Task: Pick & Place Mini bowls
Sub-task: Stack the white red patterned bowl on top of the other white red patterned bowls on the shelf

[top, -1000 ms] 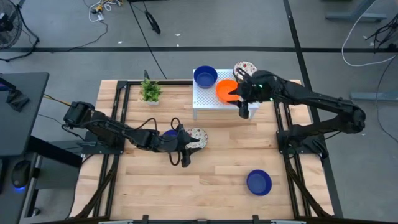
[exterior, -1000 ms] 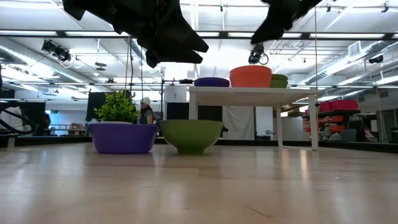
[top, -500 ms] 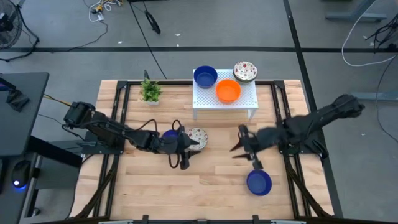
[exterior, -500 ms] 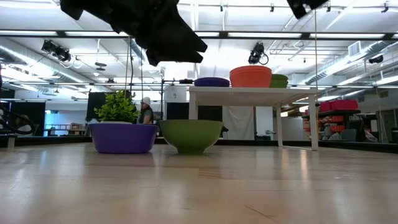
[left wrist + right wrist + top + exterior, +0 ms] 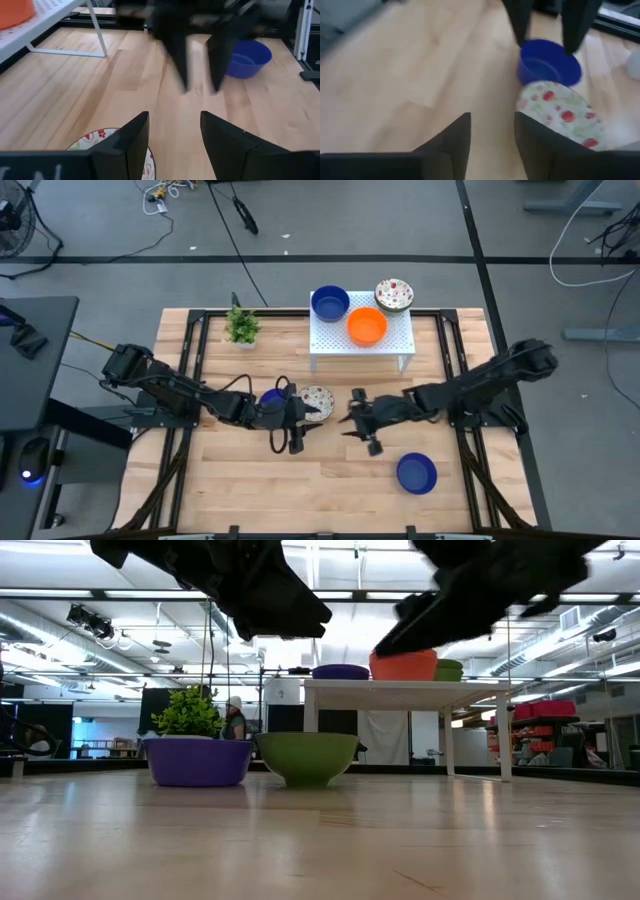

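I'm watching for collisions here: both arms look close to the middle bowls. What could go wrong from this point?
1. The right hand faces the left hand, with the speckled bowl near both. If both close in, they could hit each other.
2. The blue bowl sits beside the speckled one, so a grab at one could knock the other.

The right gripper (image 5: 358,423), a second ago at the white stand (image 5: 361,336) beside the orange bowl (image 5: 367,326), now hovers empty and open, close to the speckled bowl (image 5: 318,399).
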